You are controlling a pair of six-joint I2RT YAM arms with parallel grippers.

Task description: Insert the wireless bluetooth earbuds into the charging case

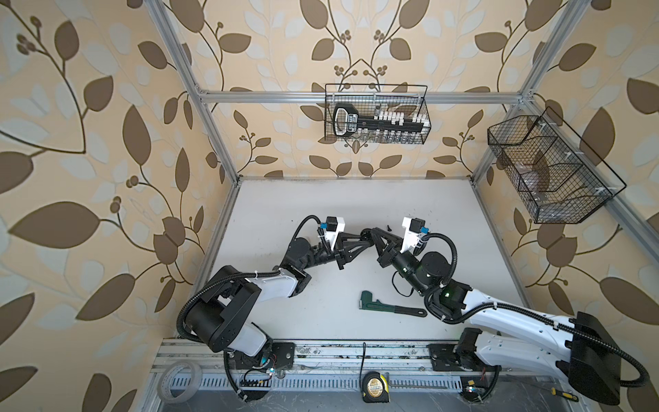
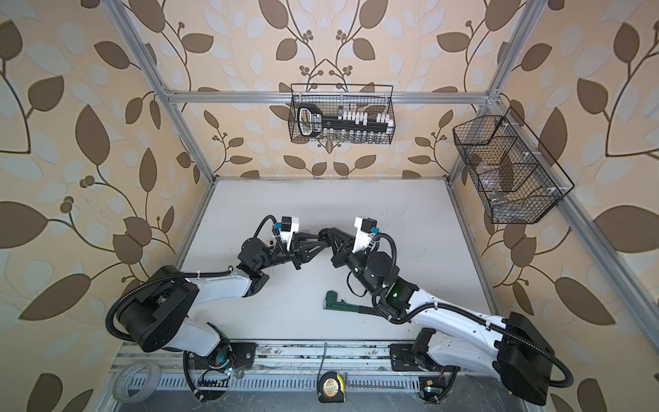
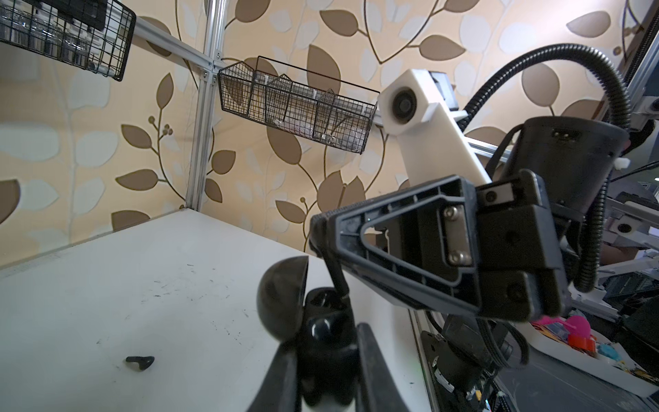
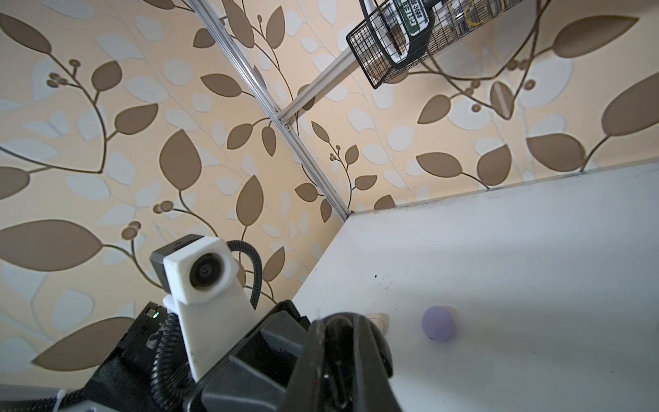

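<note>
Left fingers [image 3: 326, 367], over the bench [image 3: 142, 285], were clamped round the open black charging case [image 3: 281, 296]; right fingers [image 3: 318, 230], met from three o'clock in both top views, were pinched on a black earbud [image 3: 337, 274], its stem aimed steeply into the case's socket.

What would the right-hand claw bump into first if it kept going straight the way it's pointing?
Probably the open black charging case held by the left gripper. The right gripper points at it, and the black earbud it pinches reaches into the case's well, so nothing else seems to lie between.
</note>
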